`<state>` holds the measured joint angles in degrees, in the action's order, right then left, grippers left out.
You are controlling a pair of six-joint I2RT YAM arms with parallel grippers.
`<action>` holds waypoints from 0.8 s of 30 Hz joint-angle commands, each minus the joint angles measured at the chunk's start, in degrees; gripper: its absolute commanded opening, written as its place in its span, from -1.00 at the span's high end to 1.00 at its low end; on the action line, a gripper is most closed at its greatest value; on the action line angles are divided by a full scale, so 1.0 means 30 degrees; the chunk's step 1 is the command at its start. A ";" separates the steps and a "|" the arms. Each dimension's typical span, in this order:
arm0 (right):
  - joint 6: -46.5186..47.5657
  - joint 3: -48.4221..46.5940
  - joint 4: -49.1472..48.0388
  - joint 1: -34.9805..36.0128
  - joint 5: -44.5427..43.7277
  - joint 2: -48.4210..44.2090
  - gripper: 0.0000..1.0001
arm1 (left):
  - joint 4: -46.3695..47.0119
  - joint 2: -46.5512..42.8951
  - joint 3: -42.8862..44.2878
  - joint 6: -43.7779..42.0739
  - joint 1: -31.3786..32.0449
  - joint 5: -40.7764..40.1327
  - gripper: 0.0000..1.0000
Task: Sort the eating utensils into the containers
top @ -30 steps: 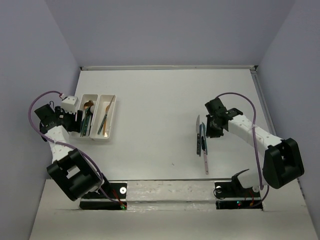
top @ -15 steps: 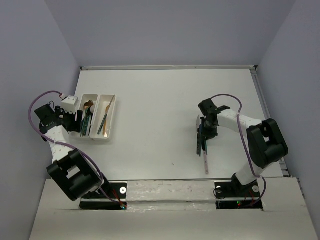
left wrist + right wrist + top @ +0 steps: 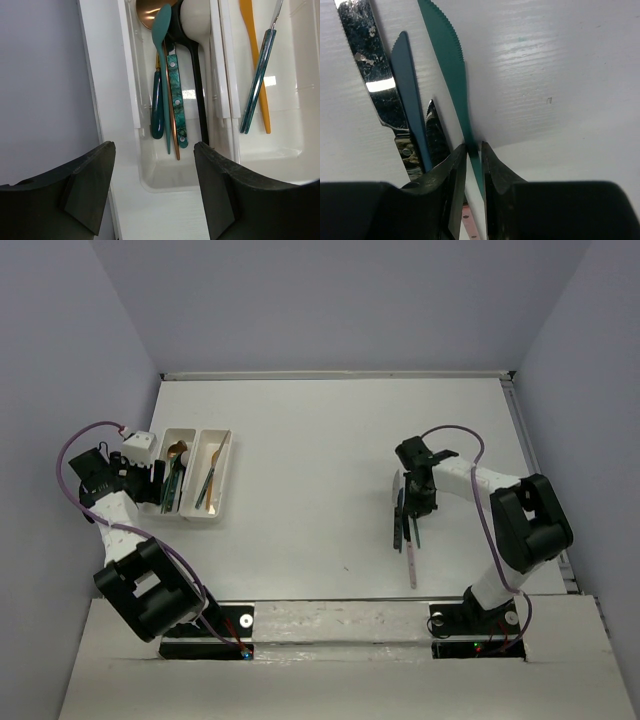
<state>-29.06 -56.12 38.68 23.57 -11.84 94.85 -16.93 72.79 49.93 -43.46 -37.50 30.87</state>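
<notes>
Two joined white trays (image 3: pixel 205 521) sit at the left and hold several utensils. In the left wrist view the left tray (image 3: pixel 131 75) holds a teal spoon (image 3: pixel 163 30), a gold spoon, a black spoon and a patterned teal handle. The right tray (image 3: pixel 295 85) holds an orange utensil (image 3: pixel 255 50) and a teal-handled one. My left gripper (image 3: pixel 155 475) (image 3: pixel 153 155) is open and empty above the left tray's near end. My right gripper (image 3: pixel 420 496) (image 3: pixel 473 150) is around a teal serrated knife (image 3: pixel 447 60) (image 3: pixel 415 530). Silver (image 3: pixel 365 60), blue (image 3: pixel 410 100) and black (image 3: pixel 437 130) knives lie beside it.
A pink-handled knife (image 3: pixel 411 565) is part of the knife group on the white table. A raised rail (image 3: pixel 335 375) runs along the table's far edge and another along the right edge (image 3: pixel 528 460). Grey walls stand on three sides.
My right gripper has come down onto the knife group and is closing around the teal knife, which now lies slightly right of the others. The left arm has not moved.
</notes>
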 commanded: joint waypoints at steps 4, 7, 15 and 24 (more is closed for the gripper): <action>0.0106 -0.0834 0.0467 -0.0240 -0.1884 0.1898 0.53 | 0.0428 -0.0271 -0.0208 -0.0190 -0.0011 -0.0007 -0.52; 0.0631 -0.1215 0.0264 -0.0416 -0.1624 0.2599 0.54 | 0.0428 -0.0329 -0.0267 -0.0190 -0.0011 -0.0037 -0.52; 0.0897 -0.1099 -0.0441 -0.0416 -0.1795 0.2898 1.00 | 0.0486 -0.0329 -0.0296 -0.0278 0.0018 -0.0242 -0.51; 0.0663 -0.3351 -0.0905 -0.0416 -0.1773 -0.3453 1.00 | 0.0545 -0.0270 -0.0209 -0.0103 0.0018 -0.0213 -0.52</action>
<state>-26.61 -61.65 40.10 22.81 -17.58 95.57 -16.29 72.79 49.36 -43.48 -37.50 29.87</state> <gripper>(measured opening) 0.036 0.757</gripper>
